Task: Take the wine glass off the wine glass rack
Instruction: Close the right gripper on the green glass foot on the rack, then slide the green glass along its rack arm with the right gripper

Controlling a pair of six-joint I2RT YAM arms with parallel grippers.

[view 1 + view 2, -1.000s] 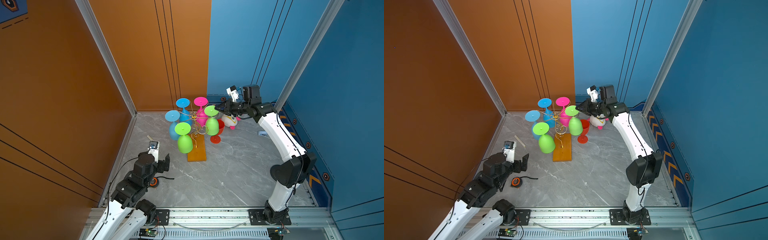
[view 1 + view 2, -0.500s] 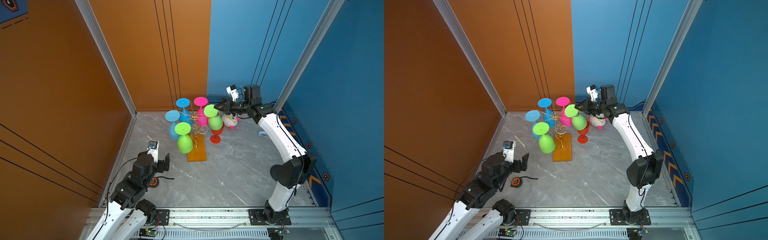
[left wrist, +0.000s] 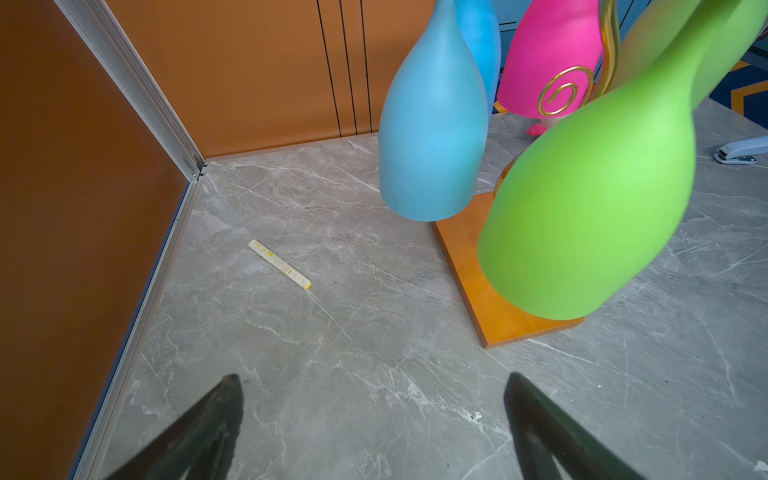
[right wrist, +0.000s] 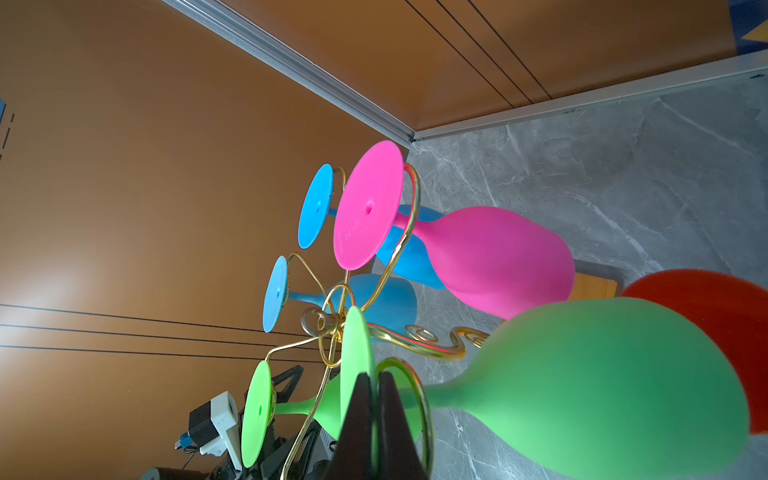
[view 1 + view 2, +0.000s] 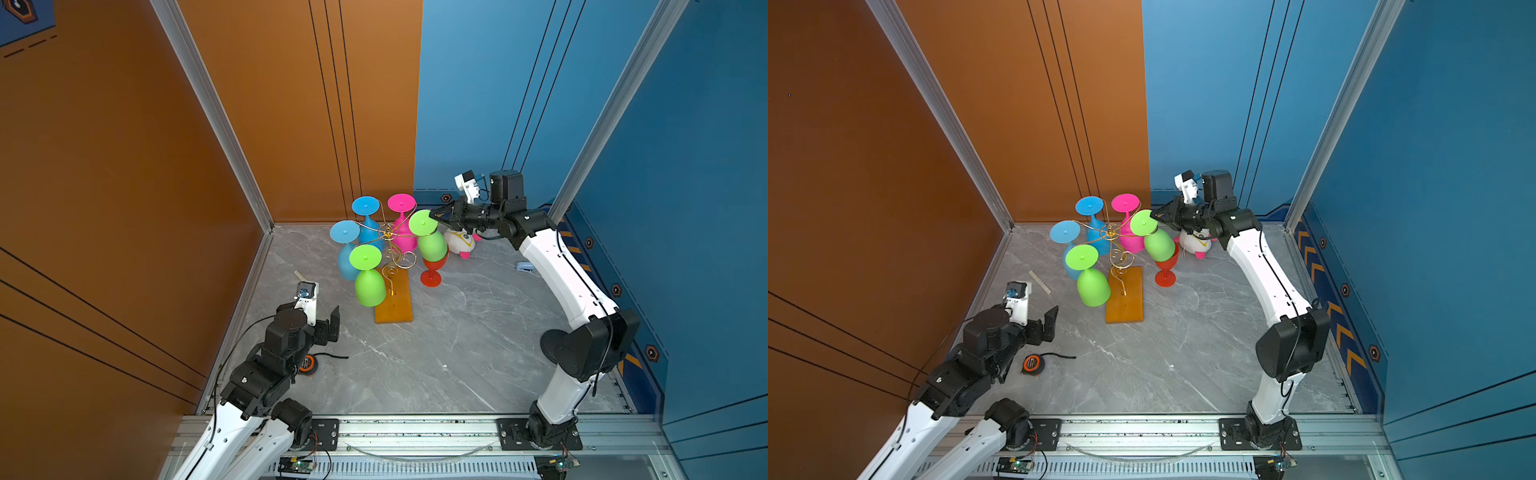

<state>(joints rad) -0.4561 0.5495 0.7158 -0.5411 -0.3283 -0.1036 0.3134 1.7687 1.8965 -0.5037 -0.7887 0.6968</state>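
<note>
The wine glass rack [image 5: 390, 244], gold wire on an orange-brown wooden base [image 5: 394, 306], stands at the back of the table and carries several upside-down glasses. My right gripper [image 5: 434, 215] is shut on the edge of the round foot [image 4: 356, 353] of the right-hand green wine glass [image 5: 432, 246], whose stem still sits in a gold loop [image 4: 419, 399] of the rack. That green wine glass [image 5: 1158, 245] hangs tilted, with its bowl [image 4: 602, 386] over a red glass. My left gripper [image 5: 328, 322] hovers open and empty near the left wall, short of the rack.
Two blue glasses [image 5: 347, 257], a pink one [image 5: 402, 237] and a second green one [image 5: 369, 286] hang on the rack. A red glass [image 5: 432, 272] stands upright beside it. A plush toy [image 5: 459, 243], stapler [image 5: 524, 267], tape measure [image 5: 308, 363] and pale marker [image 3: 279, 264] lie around.
My right gripper's jaws have closed on the green glass's foot, and the glass's bowl has swung slightly to the right. The left arm has not moved.
</note>
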